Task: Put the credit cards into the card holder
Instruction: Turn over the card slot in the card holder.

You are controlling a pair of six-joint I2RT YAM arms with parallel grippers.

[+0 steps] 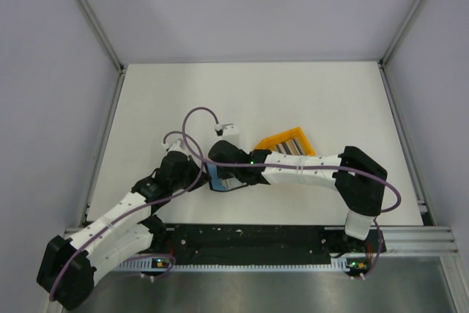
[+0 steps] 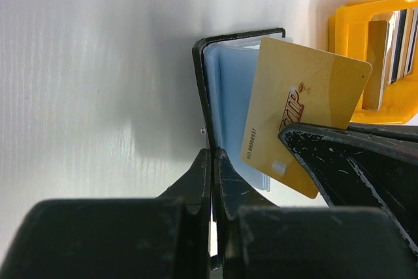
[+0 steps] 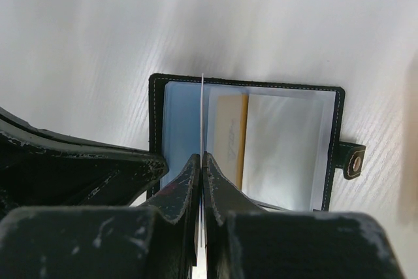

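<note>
The black card holder (image 3: 179,122) lies open on the white table, pale blue sleeves showing. In the left wrist view it (image 2: 228,89) has its black cover raised edge-on. My left gripper (image 2: 213,155) is shut on that cover. My right gripper (image 3: 202,156) is shut on a gold credit card (image 2: 307,102), seen edge-on (image 3: 203,109) over the open holder, its lower corner at the sleeves. A pale gold card shape (image 3: 228,138) shows inside a sleeve. More credit cards (image 1: 292,144) stand in a row in the orange bin. Both grippers (image 1: 211,175) (image 1: 229,175) meet at the holder (image 1: 223,185).
The orange plastic bin (image 1: 272,141) sits just behind and right of the holder; it also shows in the left wrist view (image 2: 349,31). The holder's snap tab (image 3: 353,160) sticks out on its right side. Grey walls and metal rails (image 1: 102,144) border the table.
</note>
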